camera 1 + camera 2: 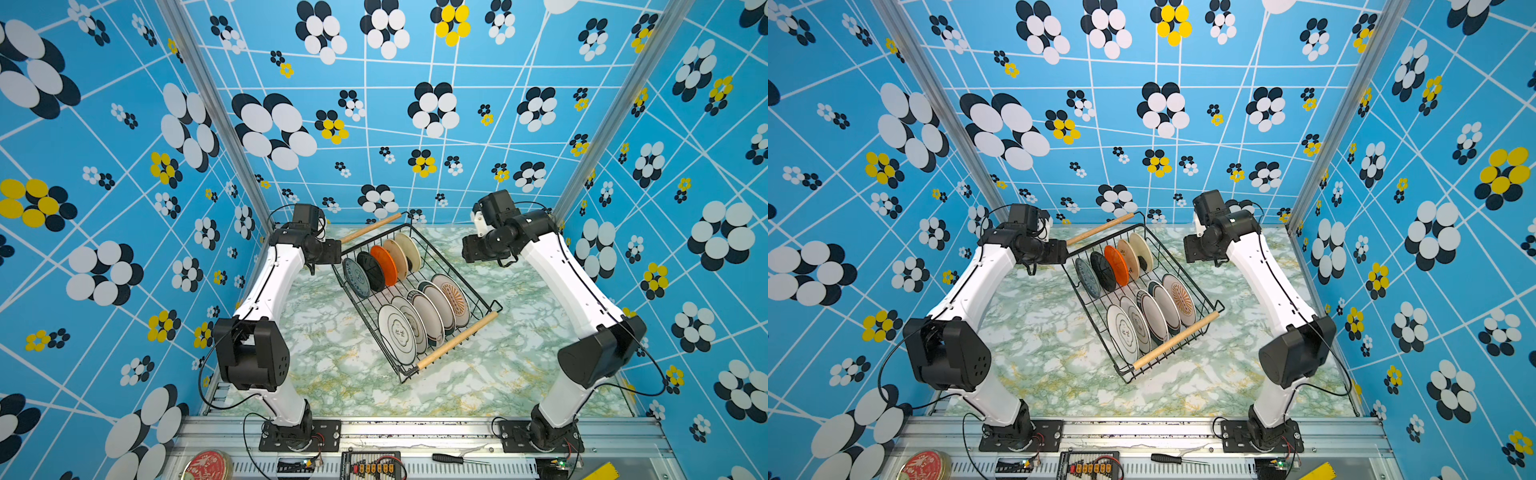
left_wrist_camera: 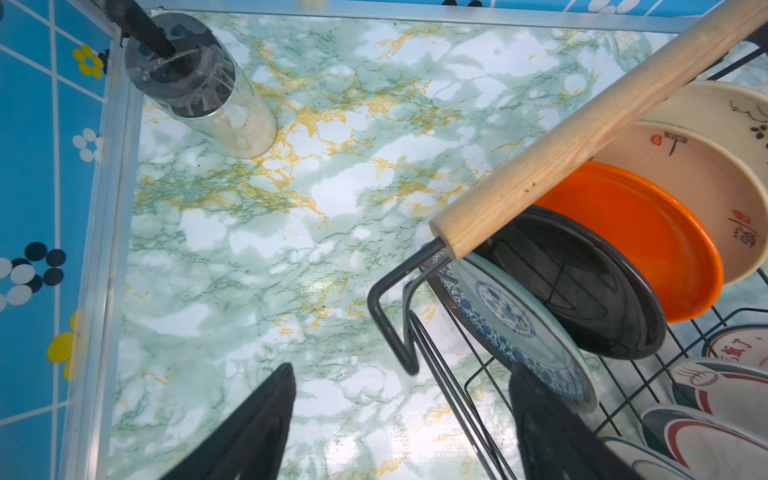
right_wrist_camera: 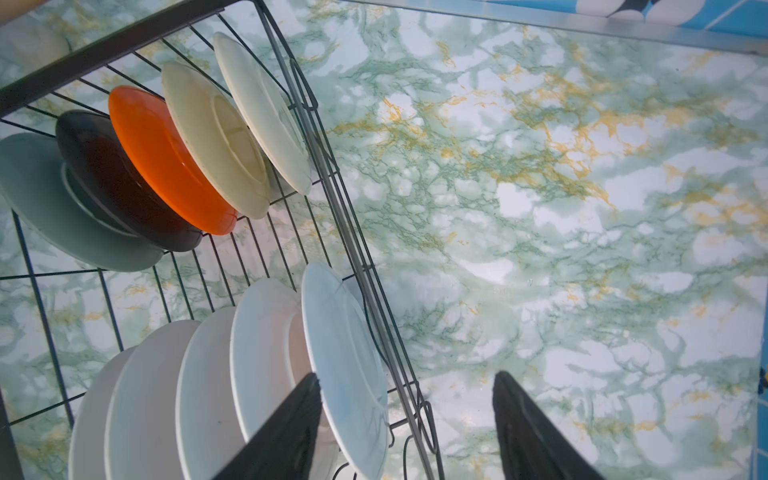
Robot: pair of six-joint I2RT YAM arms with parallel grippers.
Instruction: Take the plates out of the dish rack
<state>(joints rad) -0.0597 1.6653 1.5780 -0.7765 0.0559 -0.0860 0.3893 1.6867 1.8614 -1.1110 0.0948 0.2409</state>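
Dish rack [image 1: 457, 340], skewed, centre of tabletop [image 1: 332, 374], 10 plates [image 1: 397, 332] on edge in 2 rows; we log left gripper [image 2: 409, 428] wide open, empty, over its corner by the blue-patterned plate [image 2: 519, 332], right gripper [image 3: 407, 432] open, empty, above its side wire. Hazards, we judge: a finger snagging wire or wooden handle [image 2: 582, 137] and dragging the rack; a tilted lift knocking neighbours. Room: bare tabletop on both flanks; clear canister [image 2: 199, 83] by the left wall [image 2: 41, 166].

Both top views from high in front, down onto the dish rack [image 1: 457, 340]; wrist views close, over its opposite sides.
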